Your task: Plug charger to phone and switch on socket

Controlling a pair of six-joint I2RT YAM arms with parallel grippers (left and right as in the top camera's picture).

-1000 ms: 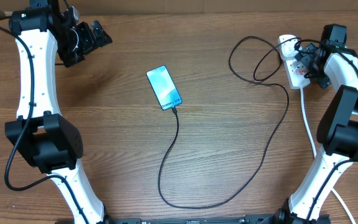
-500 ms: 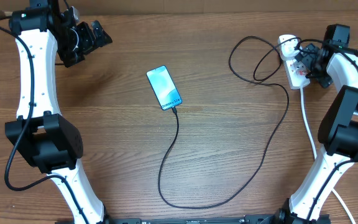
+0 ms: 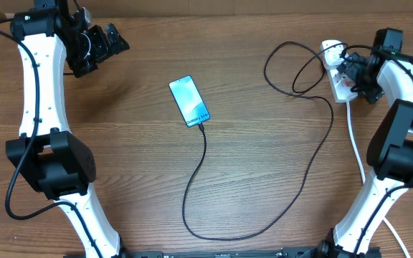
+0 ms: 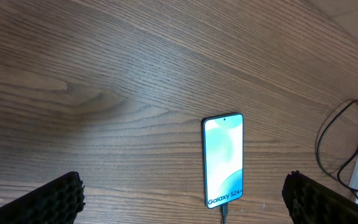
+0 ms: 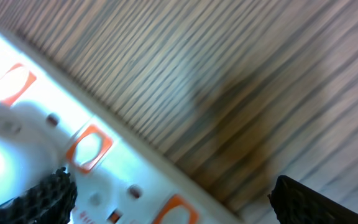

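over the white elongated power strip [image 3: 344, 92], the right gripper [image 3: 351, 73] hovers, fingers apart.
thin black cable [image 3: 205, 154] meets the cyan-screened phone [image 3: 189, 100]; switch seemingly unpressed; left gripper [image 3: 110, 39] spread too.

This looks like a robotics lab bench, though nothing beyond the tabletop shows, so the room itself is a guess. A bare wood-grain table [image 3: 120, 179] fills the view. The white-and-black left arm [image 3: 31, 86] and right arm [image 3: 400, 107] stand on either side of the phone [image 3: 189, 100]. A white socket [image 3: 343, 92] lies well to the phone's right.
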